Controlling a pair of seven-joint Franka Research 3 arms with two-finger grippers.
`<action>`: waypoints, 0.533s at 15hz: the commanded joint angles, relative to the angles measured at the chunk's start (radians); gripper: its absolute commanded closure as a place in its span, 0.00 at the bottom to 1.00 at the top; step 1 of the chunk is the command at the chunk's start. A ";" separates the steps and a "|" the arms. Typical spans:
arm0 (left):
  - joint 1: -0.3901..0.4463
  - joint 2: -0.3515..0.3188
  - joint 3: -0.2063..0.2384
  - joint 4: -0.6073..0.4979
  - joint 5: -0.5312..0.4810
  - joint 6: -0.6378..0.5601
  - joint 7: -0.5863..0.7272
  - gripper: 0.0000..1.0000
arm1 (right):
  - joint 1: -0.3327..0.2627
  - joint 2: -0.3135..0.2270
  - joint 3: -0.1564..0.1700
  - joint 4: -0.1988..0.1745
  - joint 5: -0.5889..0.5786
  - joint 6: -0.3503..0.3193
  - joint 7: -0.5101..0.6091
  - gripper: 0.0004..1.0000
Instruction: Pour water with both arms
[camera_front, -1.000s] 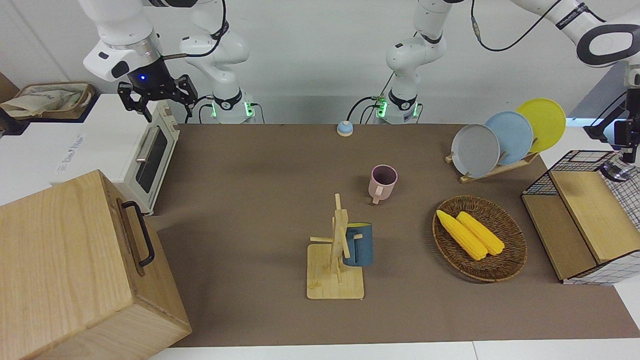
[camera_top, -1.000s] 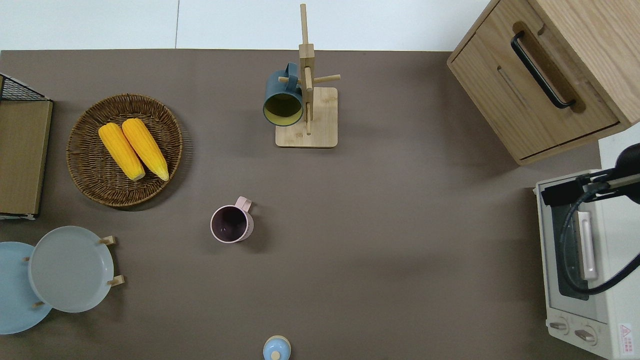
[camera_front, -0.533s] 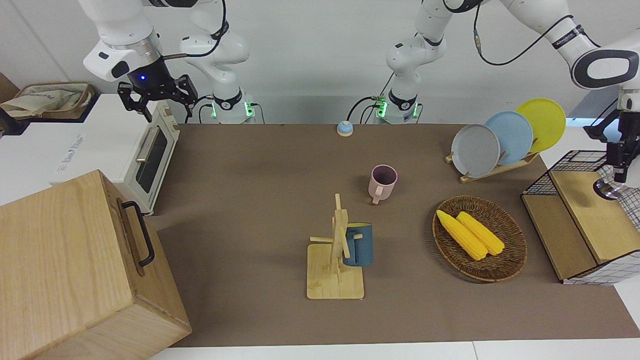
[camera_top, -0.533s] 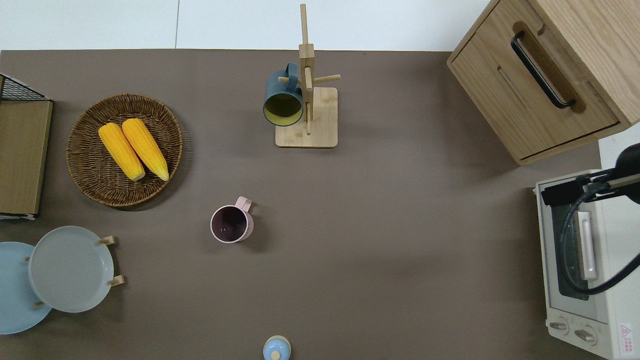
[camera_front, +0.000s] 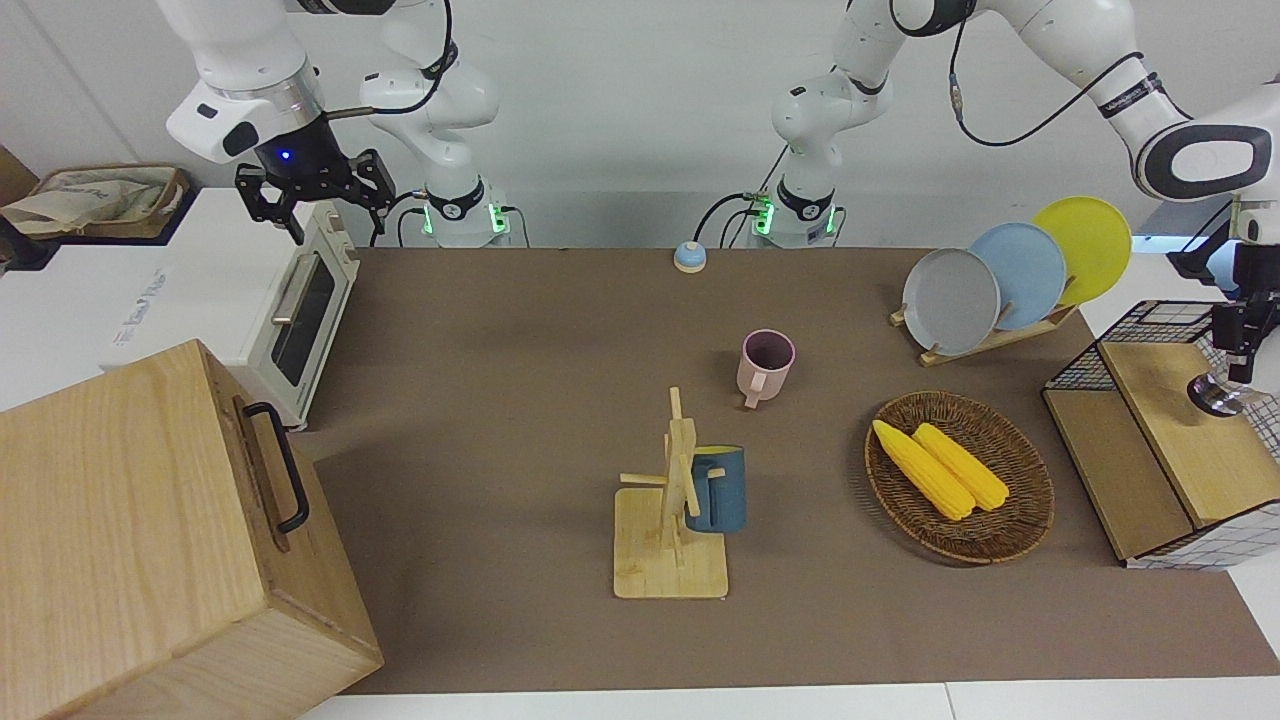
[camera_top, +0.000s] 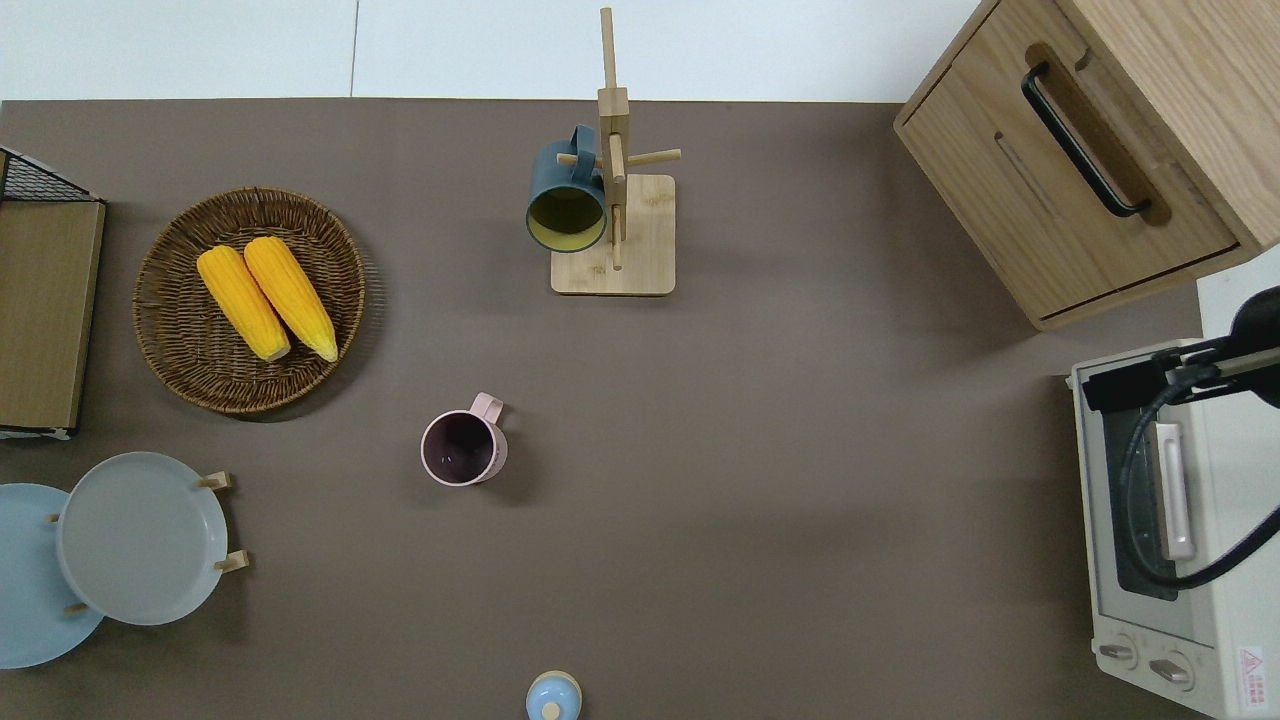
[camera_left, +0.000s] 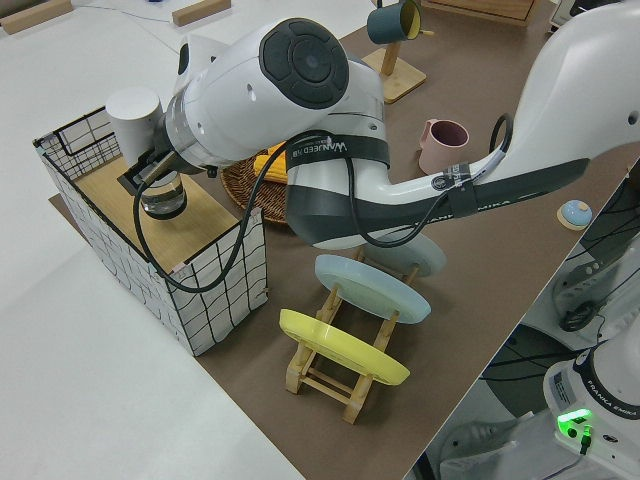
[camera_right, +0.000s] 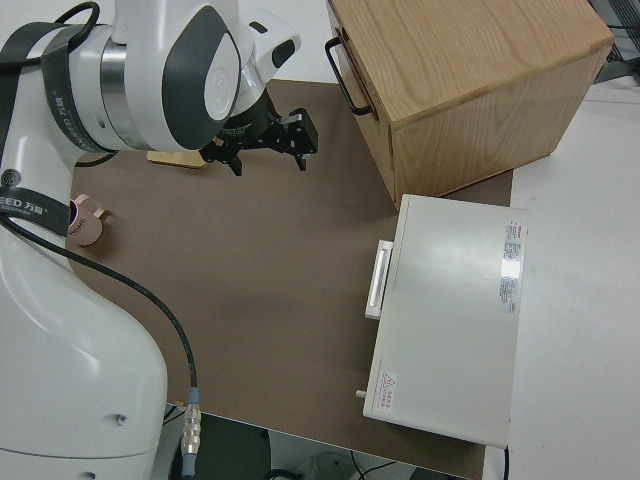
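My left gripper (camera_front: 1232, 360) hangs over the wooden shelf of a black wire rack (camera_front: 1150, 330) at the left arm's end of the table. It is shut on a white container with a clear lower end that casts a shadow on the shelf. In the left side view the container (camera_left: 163, 200) sits just under the gripper (camera_left: 148, 180). A pink mug (camera_top: 462, 449) stands upright mid-table, apart from both arms. My right gripper (camera_front: 315, 200) is parked and open, as the right side view also shows (camera_right: 268, 160).
A dark blue mug (camera_top: 566, 200) hangs on a wooden mug tree (camera_top: 613, 235). A wicker basket (camera_top: 170, 350) holds two corn cobs. A plate rack (camera_front: 1000, 335), a toaster oven (camera_top: 1160, 520), a wooden cabinet (camera_top: 1080, 170) and a small blue knob (camera_top: 552, 697) ring the mat.
The left gripper has carried the white container down and toward the table's middle, from over the wire mesh to over the wooden shelf. The right arm has not moved.
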 joint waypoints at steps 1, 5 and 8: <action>0.007 0.026 -0.005 0.045 -0.041 0.019 0.032 1.00 | -0.002 -0.015 0.001 -0.015 0.005 0.001 0.004 0.01; 0.007 0.035 -0.003 0.043 -0.047 0.019 0.051 1.00 | -0.002 -0.015 0.001 -0.016 0.005 0.001 0.004 0.01; 0.007 0.046 -0.005 0.043 -0.048 0.019 0.053 1.00 | -0.002 -0.015 0.001 -0.016 0.005 0.001 0.004 0.01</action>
